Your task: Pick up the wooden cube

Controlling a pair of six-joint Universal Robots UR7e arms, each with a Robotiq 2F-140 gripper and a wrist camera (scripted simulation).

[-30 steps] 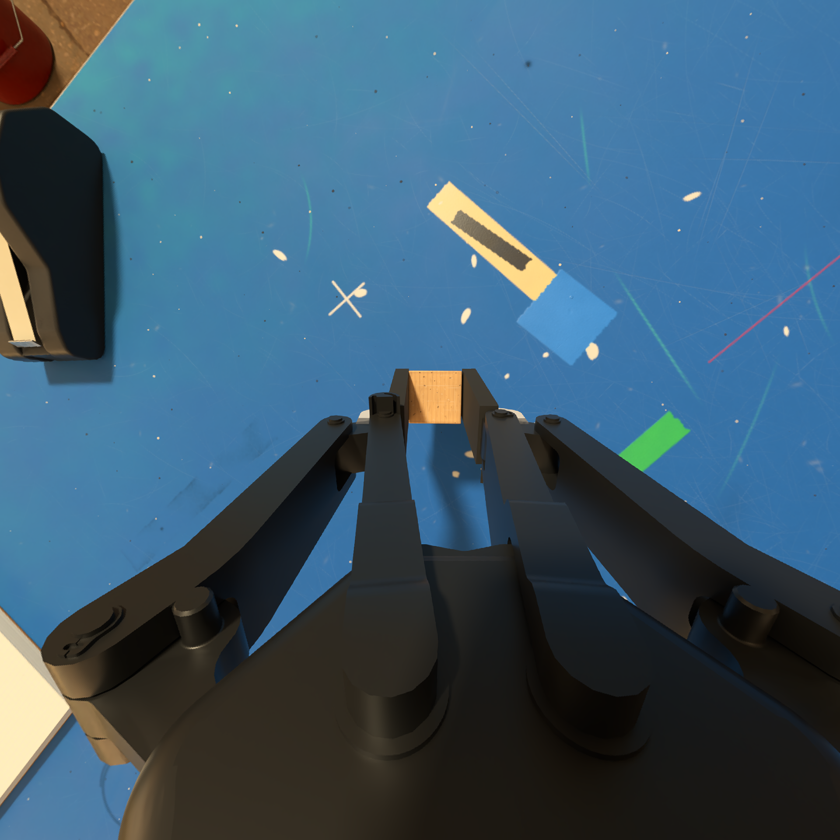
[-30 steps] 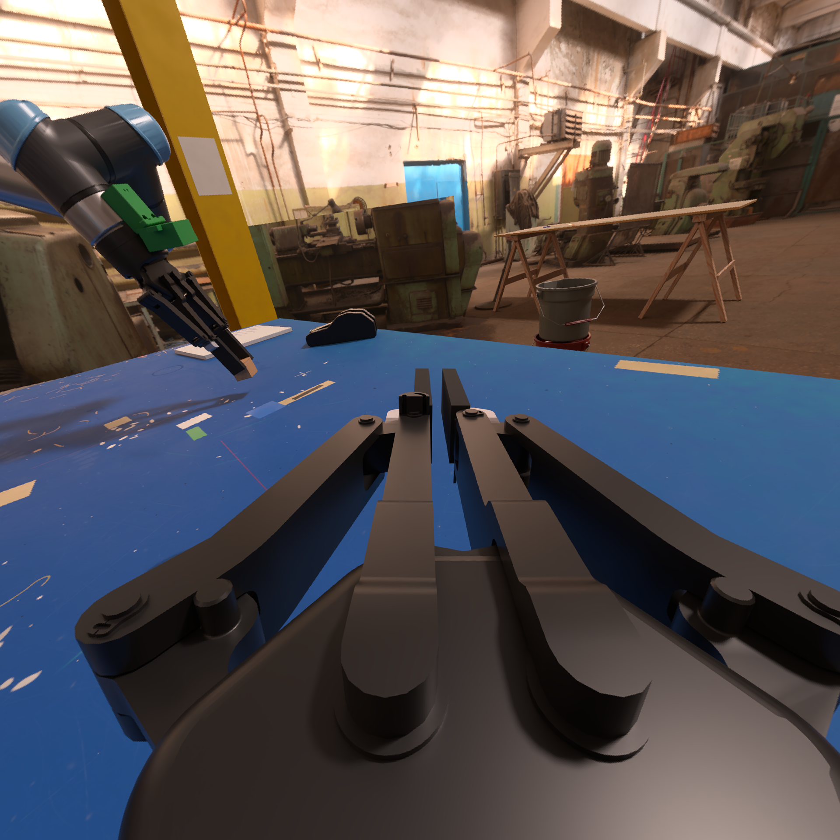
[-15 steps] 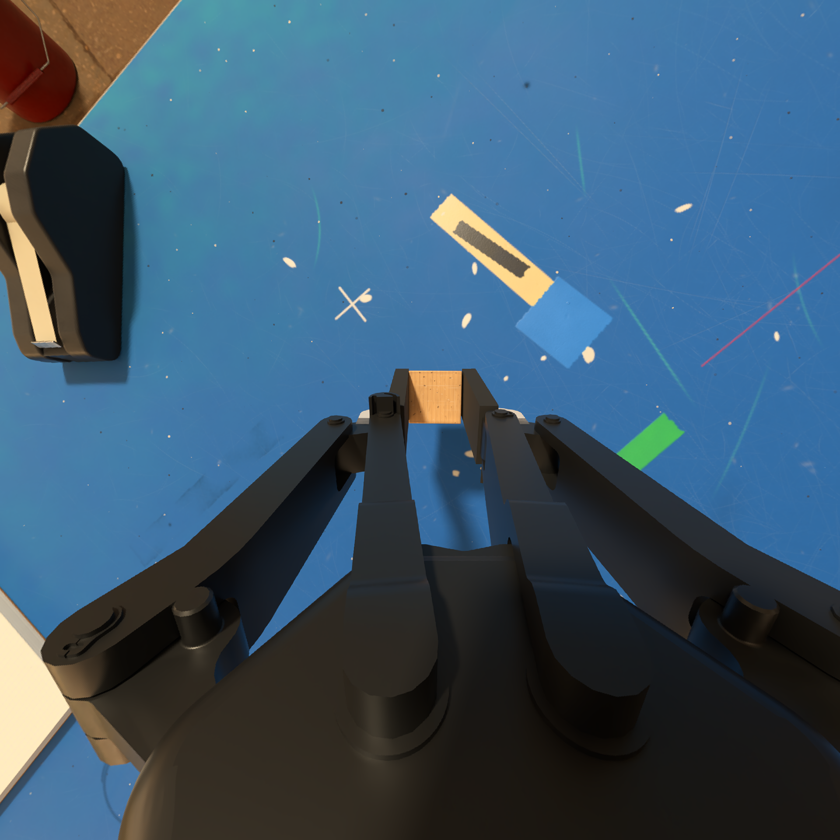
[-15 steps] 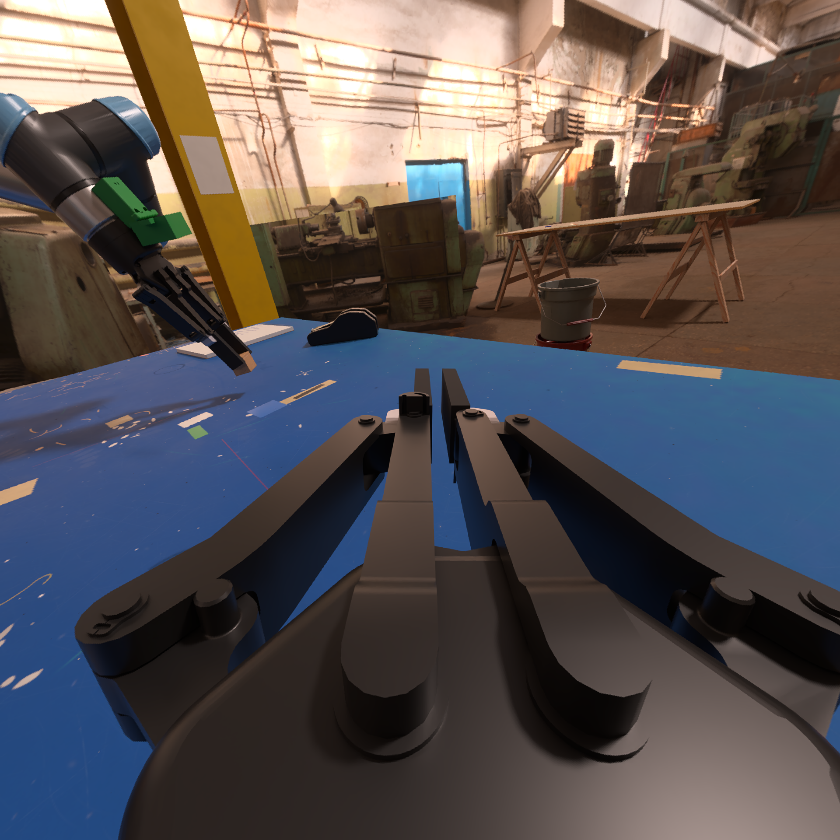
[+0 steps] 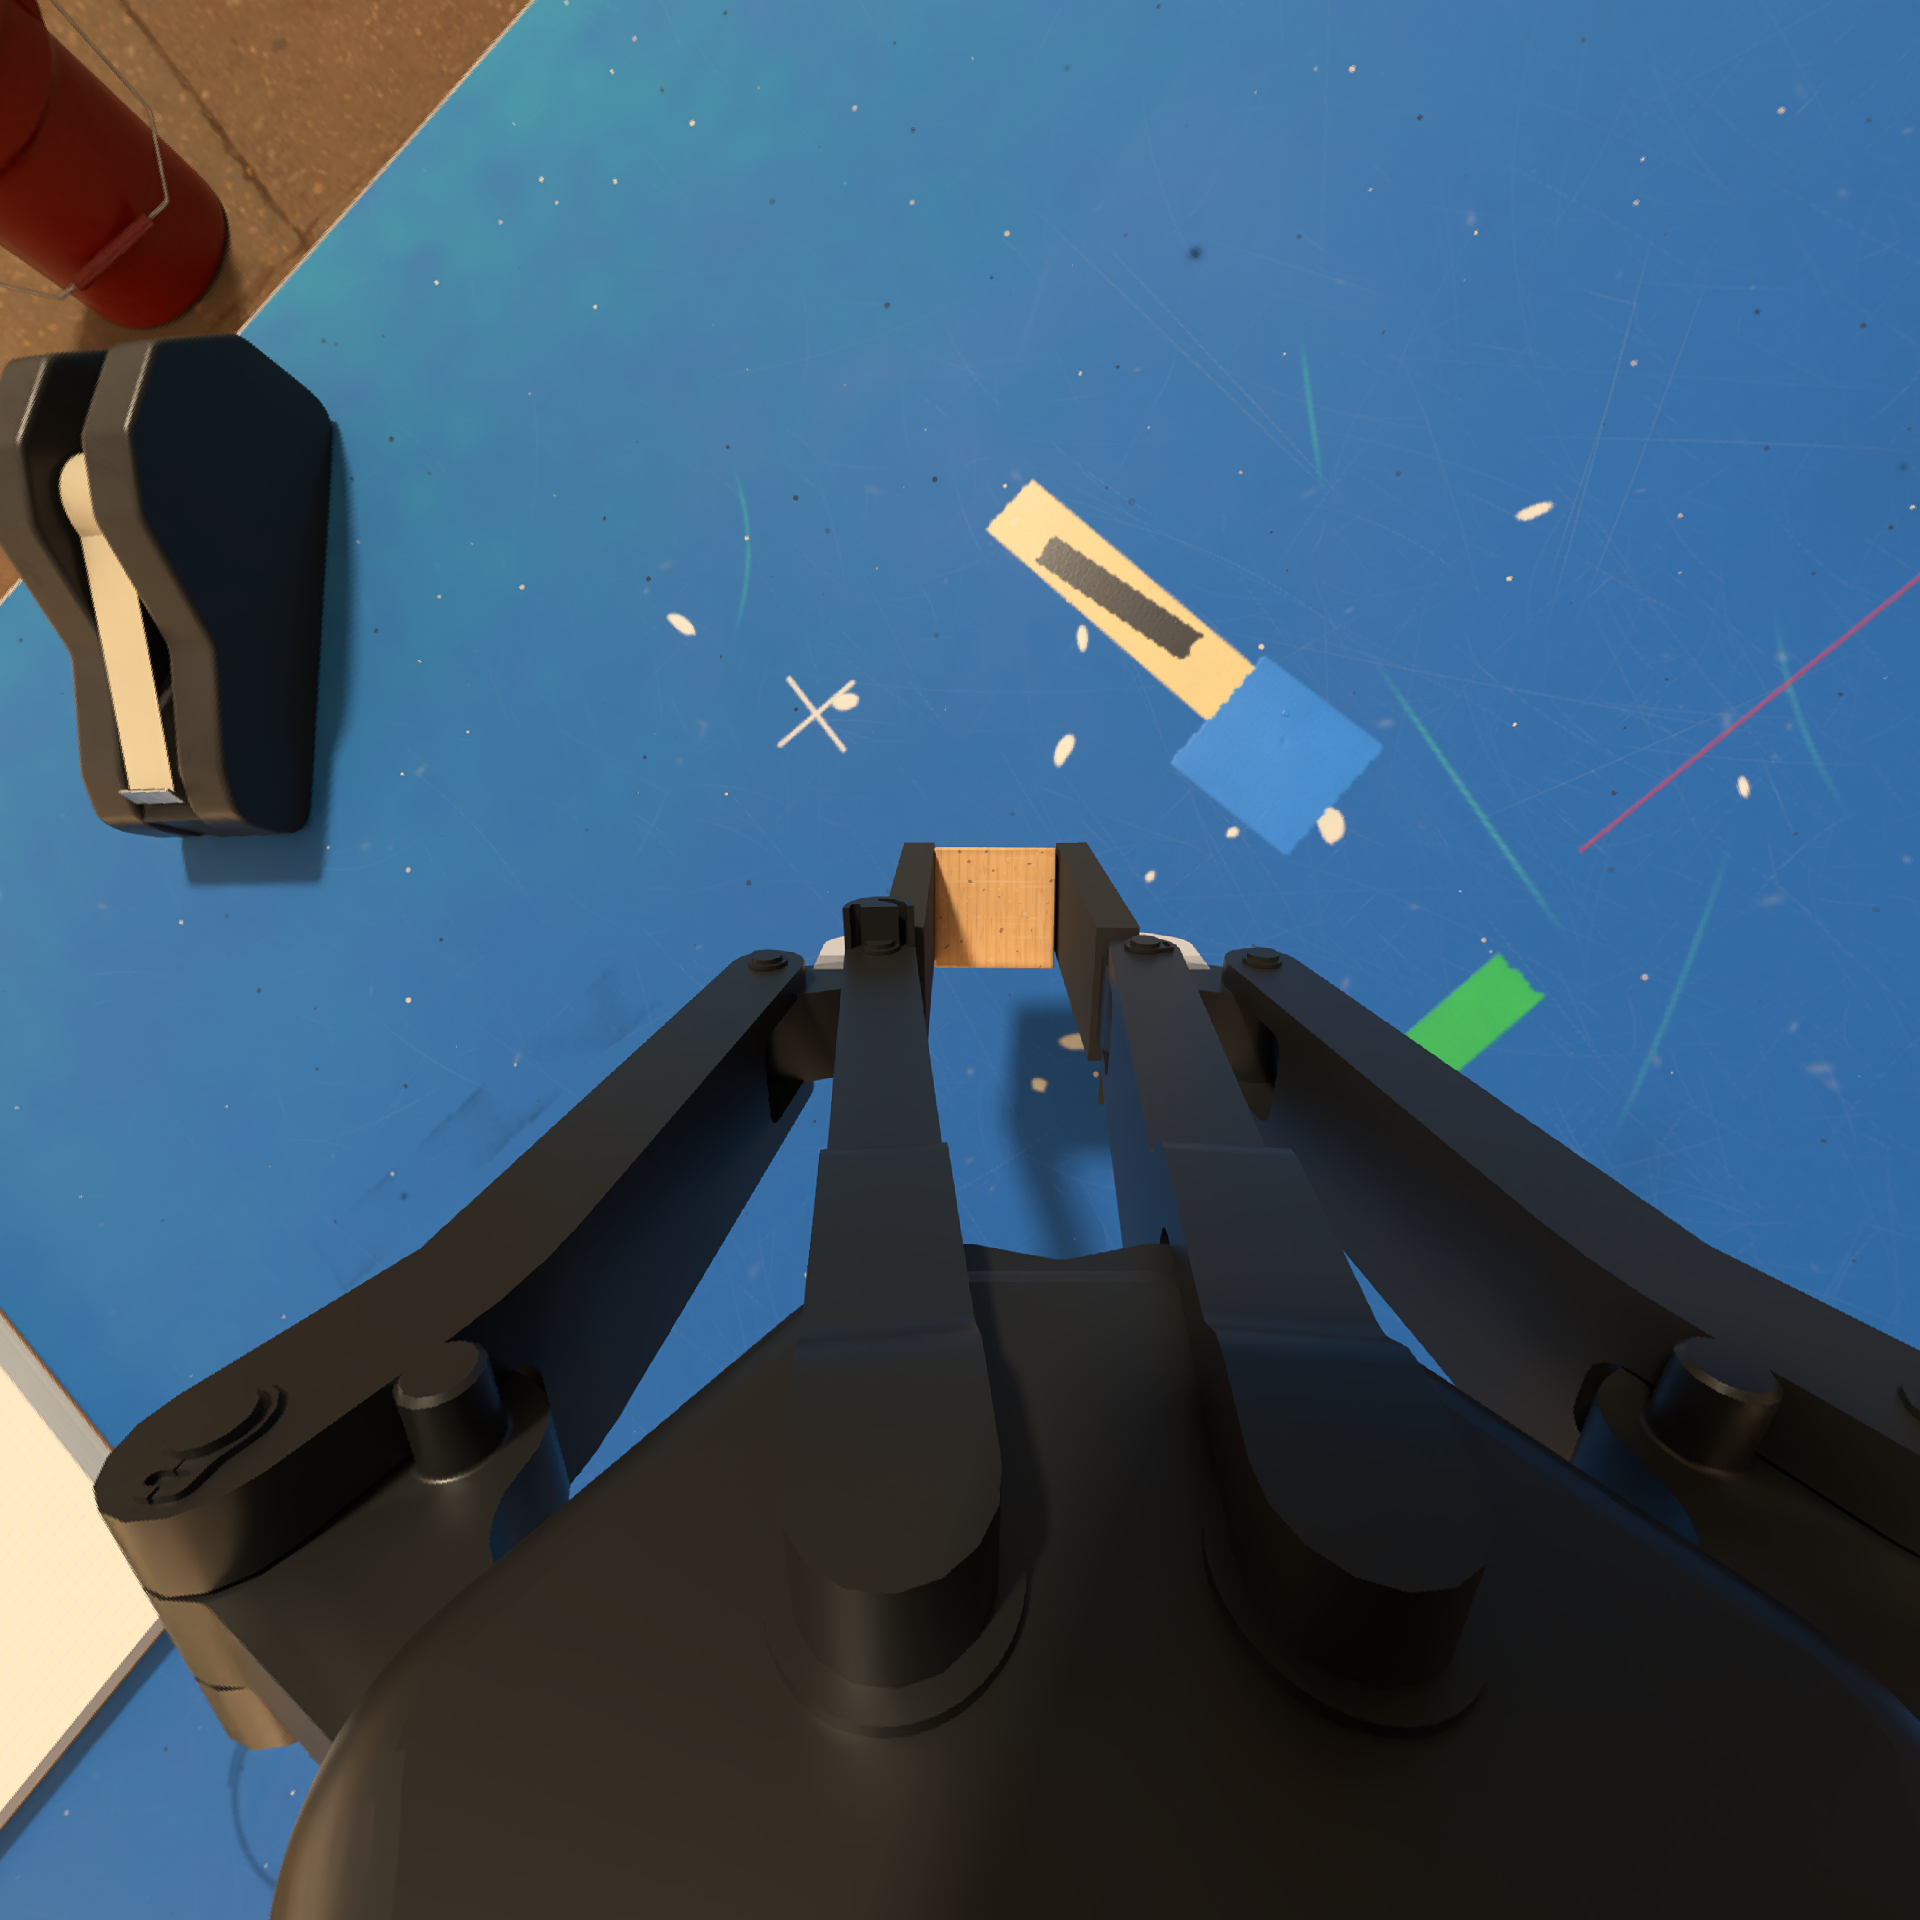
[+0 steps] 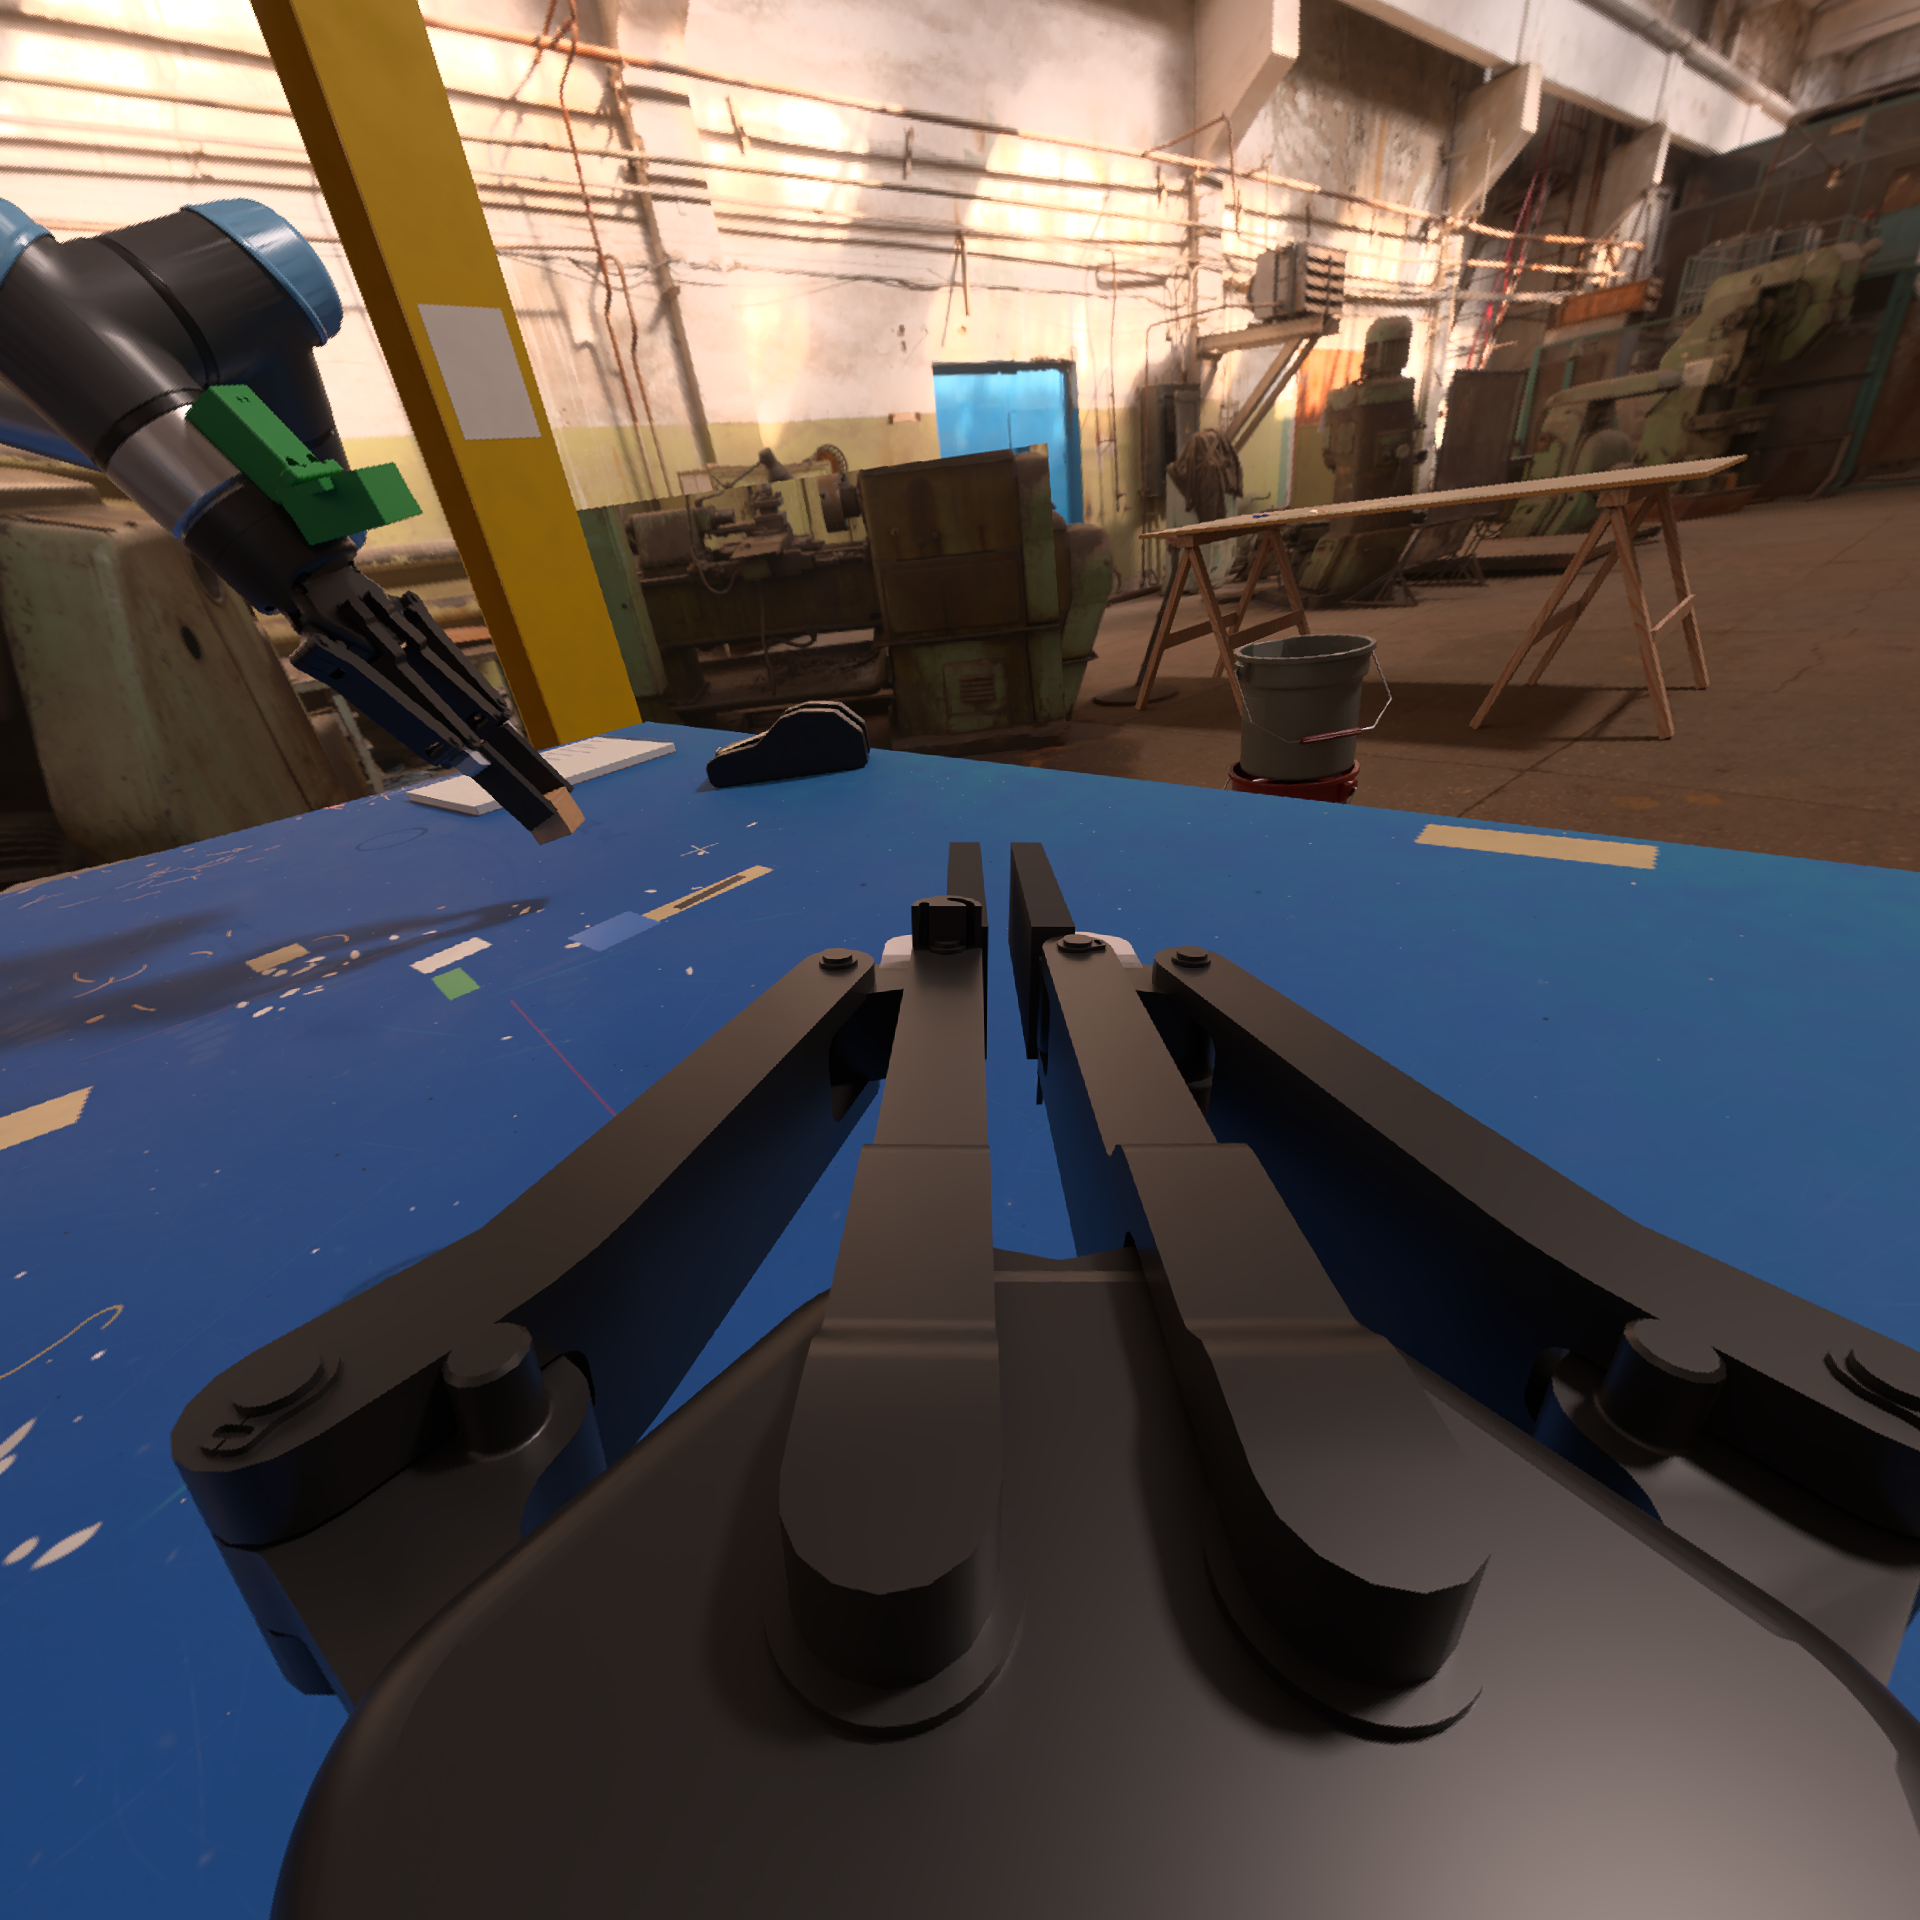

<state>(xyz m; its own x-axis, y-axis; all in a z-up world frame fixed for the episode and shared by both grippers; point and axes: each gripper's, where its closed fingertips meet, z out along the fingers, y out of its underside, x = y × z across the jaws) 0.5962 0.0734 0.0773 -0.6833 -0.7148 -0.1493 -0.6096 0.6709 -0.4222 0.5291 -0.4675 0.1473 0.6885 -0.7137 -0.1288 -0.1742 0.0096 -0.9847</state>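
Note:
The small wooden cube [image 5: 994, 906] sits between the two black fingertips of my left gripper [image 5: 994, 883], which is shut on it and holds it well above the blue table [image 5: 1143, 260]. In the right wrist view the left gripper [image 6: 549, 805] shows at the far left with the cube [image 6: 561, 812] at its tip, above the table. My right gripper [image 6: 995, 873] is shut and empty, its fingertips almost touching, low over the table [image 6: 1455, 1039].
A black tape dispenser [image 5: 177, 592] lies at the table's left edge and shows in the right wrist view [image 6: 790, 743]. A white flat pad [image 5: 42, 1558] is at the lower left. A red bucket [image 5: 94, 166] stands on the floor. Tape strips [image 5: 1122, 597] mark the table.
My left gripper has risen with the cube: the table marks look smaller, and more of the dispenser and red bucket came into view. The right gripper has moved only slightly.

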